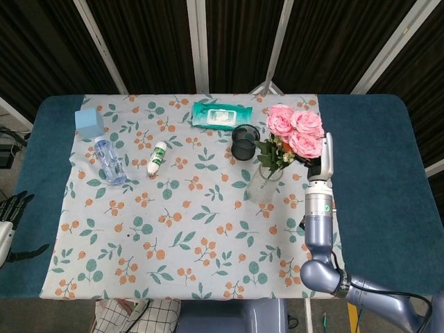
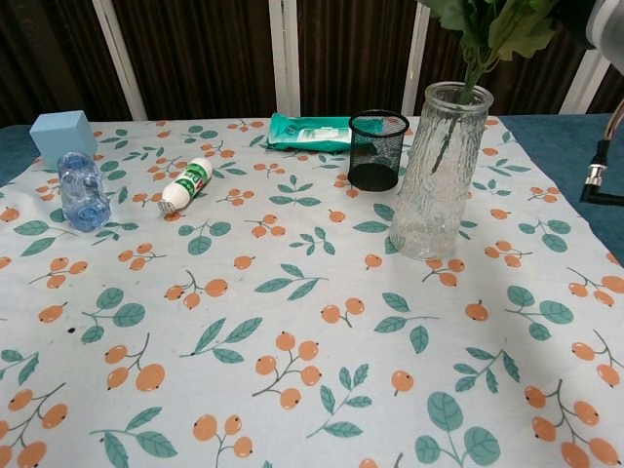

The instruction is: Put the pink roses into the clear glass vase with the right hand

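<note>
The pink roses (image 1: 293, 130) stand over the clear glass vase (image 1: 260, 182), which sits right of the cloth's middle. In the chest view their green stems (image 2: 466, 83) pass down through the mouth of the vase (image 2: 437, 171), and the blooms are cut off at the top. My right hand (image 1: 316, 165) holds the bunch from the right side of the vase, its fingers mostly hidden behind the flowers and leaves. My left hand (image 1: 12, 208) hangs off the table's left edge, fingers apart and holding nothing.
A black mesh cup (image 1: 244, 141) stands just behind and left of the vase. A green wipes pack (image 1: 221, 114) lies at the back. A white tube (image 1: 159, 157), a lying water bottle (image 1: 109, 160) and a blue cube (image 1: 89, 122) are on the left.
</note>
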Tool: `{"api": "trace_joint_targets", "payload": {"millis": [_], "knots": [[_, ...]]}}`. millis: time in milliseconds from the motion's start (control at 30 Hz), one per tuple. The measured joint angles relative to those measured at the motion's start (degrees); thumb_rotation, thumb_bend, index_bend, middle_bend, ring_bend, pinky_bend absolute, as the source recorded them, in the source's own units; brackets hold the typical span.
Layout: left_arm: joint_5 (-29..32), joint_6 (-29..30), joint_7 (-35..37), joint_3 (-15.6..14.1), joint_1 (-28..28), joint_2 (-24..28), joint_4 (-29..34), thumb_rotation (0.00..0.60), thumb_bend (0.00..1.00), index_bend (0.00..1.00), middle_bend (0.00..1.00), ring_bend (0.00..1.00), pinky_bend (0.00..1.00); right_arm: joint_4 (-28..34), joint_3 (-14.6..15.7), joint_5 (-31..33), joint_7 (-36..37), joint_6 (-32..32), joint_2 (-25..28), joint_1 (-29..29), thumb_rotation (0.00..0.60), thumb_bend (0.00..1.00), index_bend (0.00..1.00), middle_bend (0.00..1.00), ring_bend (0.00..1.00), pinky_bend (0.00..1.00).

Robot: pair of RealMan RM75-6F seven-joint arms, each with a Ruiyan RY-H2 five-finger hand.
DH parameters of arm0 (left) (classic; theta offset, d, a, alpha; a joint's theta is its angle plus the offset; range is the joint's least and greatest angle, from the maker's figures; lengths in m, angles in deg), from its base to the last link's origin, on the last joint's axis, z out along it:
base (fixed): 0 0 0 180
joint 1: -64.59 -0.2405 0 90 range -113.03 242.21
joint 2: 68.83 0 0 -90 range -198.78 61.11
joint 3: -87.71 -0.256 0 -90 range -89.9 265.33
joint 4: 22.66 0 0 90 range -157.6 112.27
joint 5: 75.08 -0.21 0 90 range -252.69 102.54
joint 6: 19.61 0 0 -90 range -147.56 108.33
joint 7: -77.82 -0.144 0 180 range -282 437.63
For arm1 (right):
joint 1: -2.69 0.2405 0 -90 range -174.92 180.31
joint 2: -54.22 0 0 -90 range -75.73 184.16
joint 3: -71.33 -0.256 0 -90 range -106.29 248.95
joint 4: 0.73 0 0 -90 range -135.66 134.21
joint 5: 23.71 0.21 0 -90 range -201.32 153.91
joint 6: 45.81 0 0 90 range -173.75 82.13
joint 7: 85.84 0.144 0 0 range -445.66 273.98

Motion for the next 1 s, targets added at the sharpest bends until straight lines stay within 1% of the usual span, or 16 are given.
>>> {"api": "trace_joint_targets", "payload": {"millis": [267, 400, 633, 767, 900, 933, 1000], "knots": [[-0.01, -0.19, 0.37, -0.03, 0.09, 0.1, -0.1, 0.6, 0.0, 0.0, 0.0, 0.0, 0.0, -2.58, 1.48, -0.73, 0.67, -0.49, -1.89, 0.01, 0.6, 0.39, 0.5, 0.6, 0.56, 0.52], [-0.1, -0.21, 0.35, -0.09, 0.12, 0.15, -0.17, 0.6, 0.0, 0.0, 0.0, 0.0, 0.0, -3.83, 2.44, -2.45, 0.69, -0.48, -2.37, -0.06, 0.6, 0.39, 0.49, 0.6, 0.55, 0.52], [-0.02, -0.2, -0.02, -0.09, 0.14, 0.06, -0.11, 0.6, 0.0, 0.0, 0.0, 0.0, 0.0, -3.61, 3.45, -4.3, 1.09, -0.54, -2.44, -0.69, 0.6, 0.39, 0.47, 0.58, 0.53, 0.52], [-0.09, -0.01, -0.18, -0.08, 0.1, 0.01, -0.1, 0.6, 0.0, 0.0, 0.0, 0.0, 0.0, -3.02, 4.29, -5.09, 0.99, -0.51, -2.4, -1.21, 0.6, 0.39, 0.4, 0.53, 0.49, 0.48], [-0.02, 0.03, -0.21, -0.05, 0.08, 0.0, -0.09, 0.6, 0.0, 0.0, 0.0, 0.0, 0.0, -2.73, 5.32, -5.4, 0.77, -1.84, -1.91, -1.6, 0.6, 0.39, 0.34, 0.49, 0.44, 0.44], [-0.03, 0.03, -0.2, -0.05, 0.09, 0.0, -0.09, 0.6, 0.0, 0.0, 0.0, 0.0, 0.0, -2.73, 5.55, -5.48, 0.62, -2.05, -1.8, -1.68, 0.6, 0.39, 0.31, 0.47, 0.42, 0.42], [-0.07, 0.12, -0.13, -0.04, 0.08, 0.01, -0.1, 0.6, 0.0, 0.0, 0.0, 0.0, 0.0, -2.67, 6.06, -5.79, 0.37, -2.5, -1.53, -1.86, 0.6, 0.39, 0.22, 0.39, 0.33, 0.35]]}}
